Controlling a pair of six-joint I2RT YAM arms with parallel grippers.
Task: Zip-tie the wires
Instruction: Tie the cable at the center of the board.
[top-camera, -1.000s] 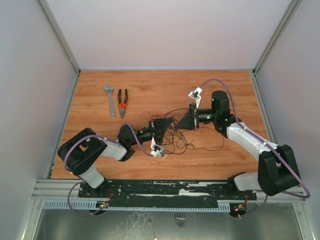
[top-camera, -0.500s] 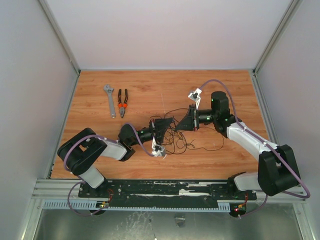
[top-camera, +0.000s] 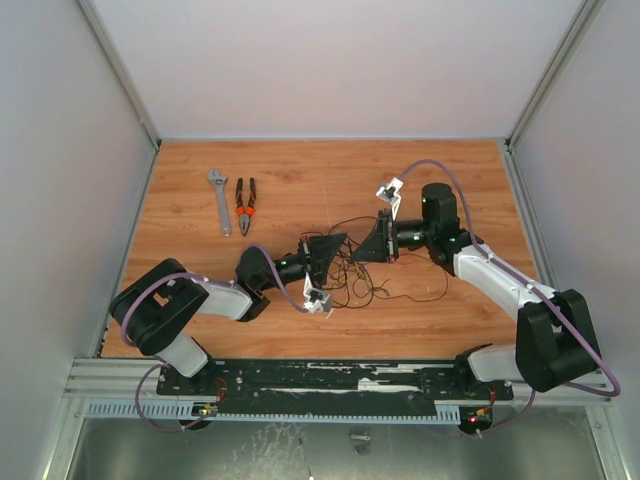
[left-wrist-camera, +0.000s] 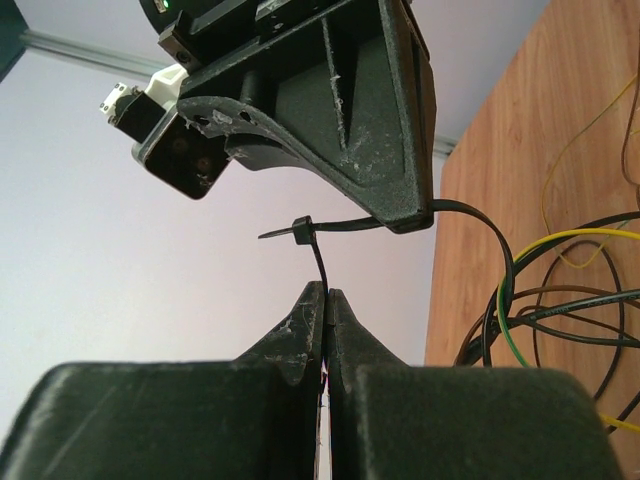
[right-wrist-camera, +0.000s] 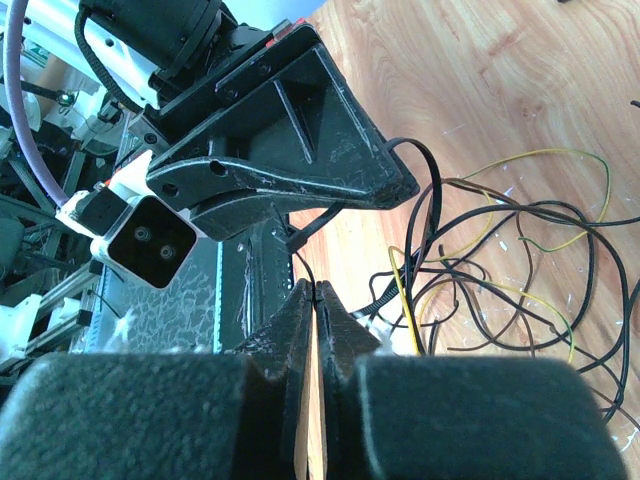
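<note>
The wires sprawl in loose loops at mid-frame on the counter; a wrench and pliers lie upper left. In the left wrist view, the left tool, bottom centre, is clenched on the tail of the zip tie. Its strap is pinched in the tip of the right tool above, then curves round the wires at right. In the right wrist view, the right tool, bottom centre, is clenched on a thin black strip, with the wires spread at right.

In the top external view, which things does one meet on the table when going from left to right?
wrench → pliers → left claw → right claw
</note>
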